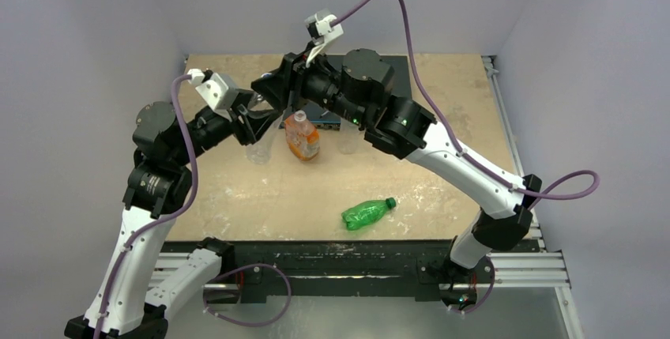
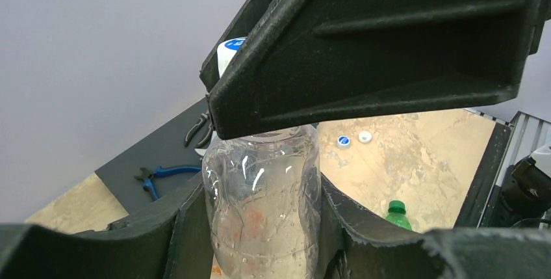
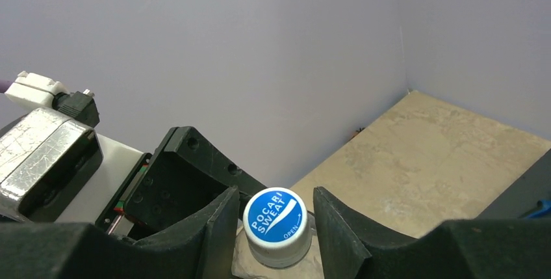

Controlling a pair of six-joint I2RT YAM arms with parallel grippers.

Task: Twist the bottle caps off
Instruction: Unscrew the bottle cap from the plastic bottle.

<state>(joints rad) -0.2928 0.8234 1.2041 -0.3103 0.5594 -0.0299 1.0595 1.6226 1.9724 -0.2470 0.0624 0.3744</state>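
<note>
Left wrist view: a clear crinkled bottle (image 2: 263, 194) is clamped by its body in the left gripper (image 2: 263, 227). Its blue-topped Pocari Sweat cap (image 3: 277, 222), seated on the neck, is pinched in the right gripper (image 3: 276, 209). Two loose caps (image 2: 343, 140) are seen on the table (image 2: 422, 162) beyond the bottle

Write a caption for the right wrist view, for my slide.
The right gripper grips the blue-and-white cap of a clear bottle between its jaws.
</note>
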